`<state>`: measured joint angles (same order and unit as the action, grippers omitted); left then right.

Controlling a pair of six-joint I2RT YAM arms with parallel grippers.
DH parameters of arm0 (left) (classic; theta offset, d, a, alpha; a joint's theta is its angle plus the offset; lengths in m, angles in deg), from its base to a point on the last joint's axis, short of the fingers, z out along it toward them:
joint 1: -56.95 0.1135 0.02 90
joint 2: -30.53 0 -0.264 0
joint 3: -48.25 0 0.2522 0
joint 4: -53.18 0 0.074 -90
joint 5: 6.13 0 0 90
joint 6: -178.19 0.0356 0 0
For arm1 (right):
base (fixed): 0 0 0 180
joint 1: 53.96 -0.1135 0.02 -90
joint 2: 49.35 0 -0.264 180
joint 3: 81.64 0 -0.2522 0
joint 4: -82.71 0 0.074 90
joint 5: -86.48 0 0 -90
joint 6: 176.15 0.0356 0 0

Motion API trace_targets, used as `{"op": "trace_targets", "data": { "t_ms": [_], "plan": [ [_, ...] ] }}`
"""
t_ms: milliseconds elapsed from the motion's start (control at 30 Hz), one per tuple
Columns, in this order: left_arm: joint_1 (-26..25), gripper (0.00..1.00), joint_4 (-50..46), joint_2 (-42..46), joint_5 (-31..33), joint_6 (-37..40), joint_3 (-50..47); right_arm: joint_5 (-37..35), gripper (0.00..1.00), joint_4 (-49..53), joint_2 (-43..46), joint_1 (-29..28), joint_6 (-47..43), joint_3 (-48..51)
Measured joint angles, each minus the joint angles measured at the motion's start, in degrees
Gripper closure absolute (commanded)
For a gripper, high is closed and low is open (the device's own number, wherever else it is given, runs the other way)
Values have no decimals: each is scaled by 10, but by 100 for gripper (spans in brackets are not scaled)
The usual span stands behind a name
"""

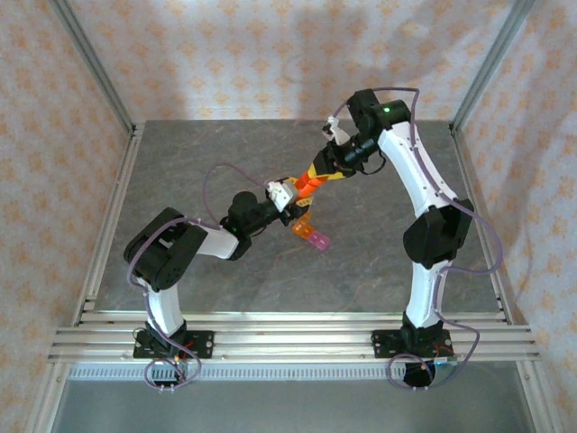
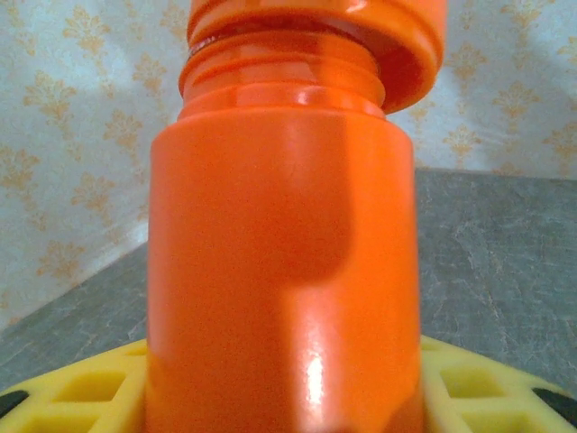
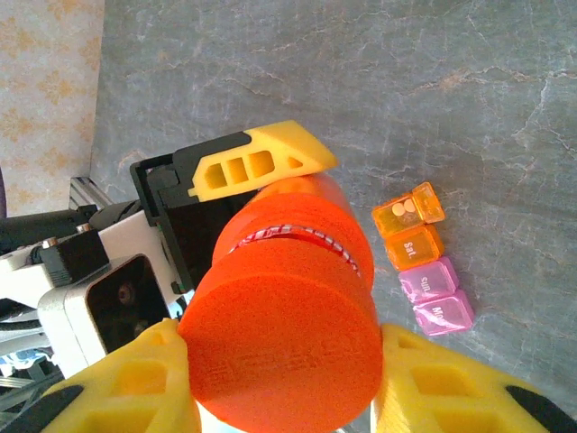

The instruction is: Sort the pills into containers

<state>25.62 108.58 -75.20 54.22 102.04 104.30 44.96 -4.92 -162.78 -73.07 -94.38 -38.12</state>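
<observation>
Top external view: The containers (image 1: 311, 236) lie on the grey tabletop (image 1: 180, 171) as a short translucent strip, orange at one end and pink-magenta at the other. They sit just beside and on the near side of the left fingers (image 1: 296, 206), apart from them. The left fingers and the right fingers (image 1: 317, 170) meet over the middle of the tabletop at an orange bottle (image 1: 309, 187).

Left wrist view: The left fingers (image 2: 81, 388), yellow with moulded recesses, are clenched on the lower body of the bottle (image 2: 279, 271), one on each side. The glossy orange cylinder stands upright between them. Its cap (image 2: 361, 27) sits tilted above the exposed screw thread.

Right wrist view: The right fingers (image 3: 135, 388) are closed against opposite sides of the round orange cap (image 3: 279, 352), grasping it. Beyond the cap, one of the left fingers (image 3: 257, 162) lies against the side of the bottle (image 3: 315, 216). To the right of both sets of fingers, the containers (image 3: 424, 262) rest on the tabletop (image 3: 361, 81). They form a row of four small boxy compartments, two orange and two pink, with printed lids. The end orange compartment has its lid raised, and pale pills (image 3: 406, 208) show inside it. The other three lids are down.
</observation>
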Motion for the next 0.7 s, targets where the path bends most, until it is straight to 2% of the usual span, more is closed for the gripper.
{"op": "trace_targets", "data": {
  "t_ms": [700],
  "plan": [
    [3, 100, -9, 21, -34, 15, -7, 22, 64, 13, 0, -2, -33, 0]
  ]
}}
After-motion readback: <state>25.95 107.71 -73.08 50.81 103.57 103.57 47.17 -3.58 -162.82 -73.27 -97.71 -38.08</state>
